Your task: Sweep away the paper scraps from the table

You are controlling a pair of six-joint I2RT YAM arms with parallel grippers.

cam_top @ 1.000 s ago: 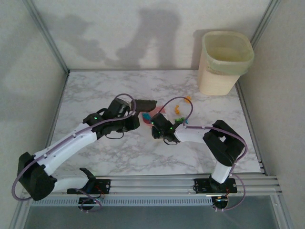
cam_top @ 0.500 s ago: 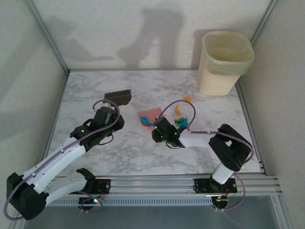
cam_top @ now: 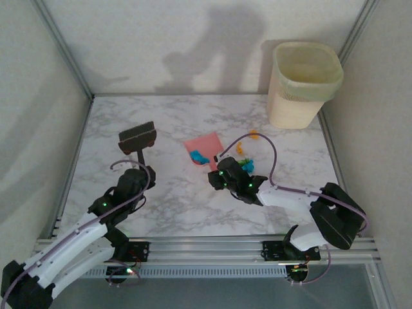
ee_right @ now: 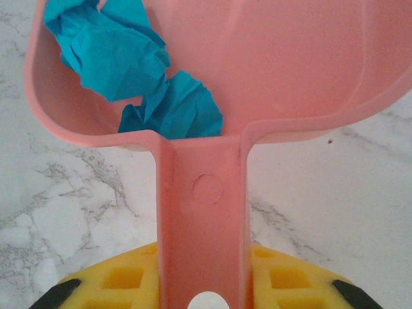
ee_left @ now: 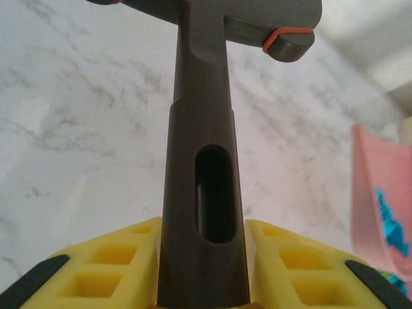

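Right end effector (ee_right: 205, 280) on dustpan (ee_right: 296, 71) handle, blue paper scraps (ee_right: 132, 61) just ahead

Over the table (cam_top: 180, 209), my brush (cam_top: 138, 136) sits left of my dustpan (cam_top: 207, 143), well apart. Some paper scraps (cam_top: 198, 156) lie in the dustpan, others just right of it. The bin (cam_top: 302, 84) stands behind, far right.

White links (cam_top: 74, 239), black joints (cam_top: 335, 222), lilac cables (cam_top: 275, 161) looping alongside, small green lights (cam_top: 222, 174); yellow tool fingers (ee_left: 109, 267), black-tipped.
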